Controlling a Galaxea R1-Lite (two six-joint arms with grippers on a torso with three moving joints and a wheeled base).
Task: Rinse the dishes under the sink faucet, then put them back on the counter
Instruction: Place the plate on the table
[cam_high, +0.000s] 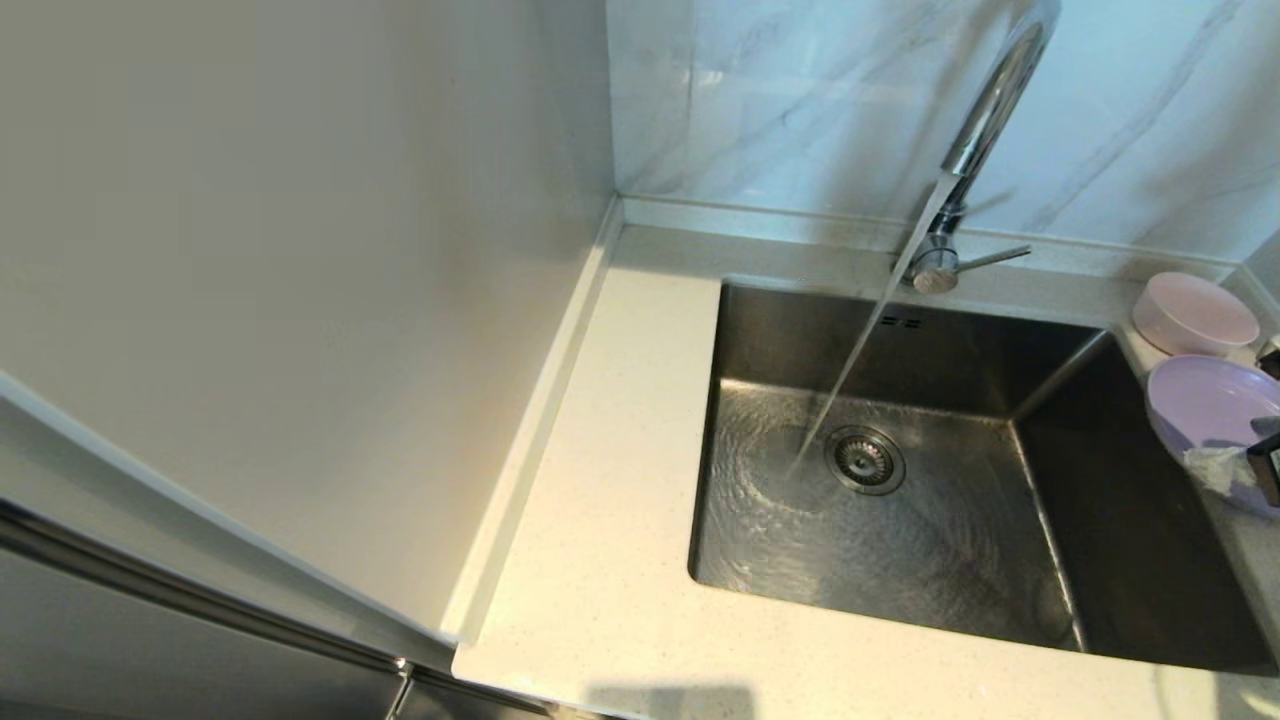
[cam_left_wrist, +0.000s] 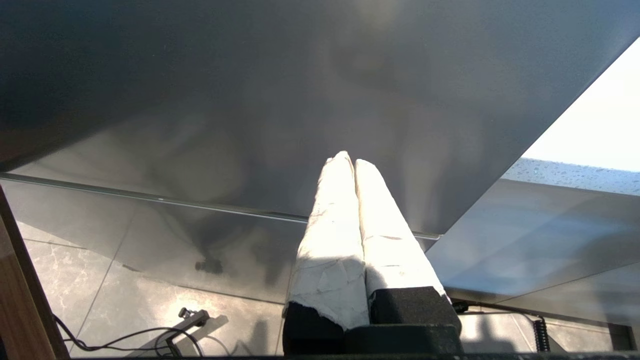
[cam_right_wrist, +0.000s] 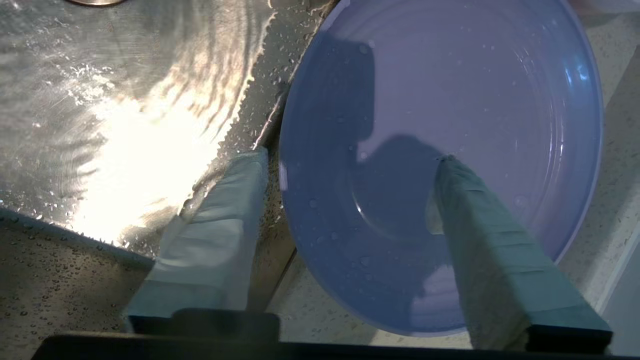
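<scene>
Lavender plate (cam_right_wrist: 450, 115), glossy, ringed, droplet-speckled (overhanging sink (cam_right_wrist: 100, 100)), right tool (cam_right_wrist: 350, 165) straddling rim

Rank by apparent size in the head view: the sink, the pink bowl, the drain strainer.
1. Sink, by far the largest.
2. Pink bowl, clearly wider than the strainer.
3. Drain strainer, the smallest, though it lies deeper in the basin, which may shrink it somewhat.

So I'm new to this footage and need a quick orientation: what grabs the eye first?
Water streams from the sink faucet into the sink, rippling beside the drain. On the counter right of the basin, the open right gripper straddles the rim of the lavender plate, with the pink bowl behind it. The left gripper is shut, away from the work.
</scene>
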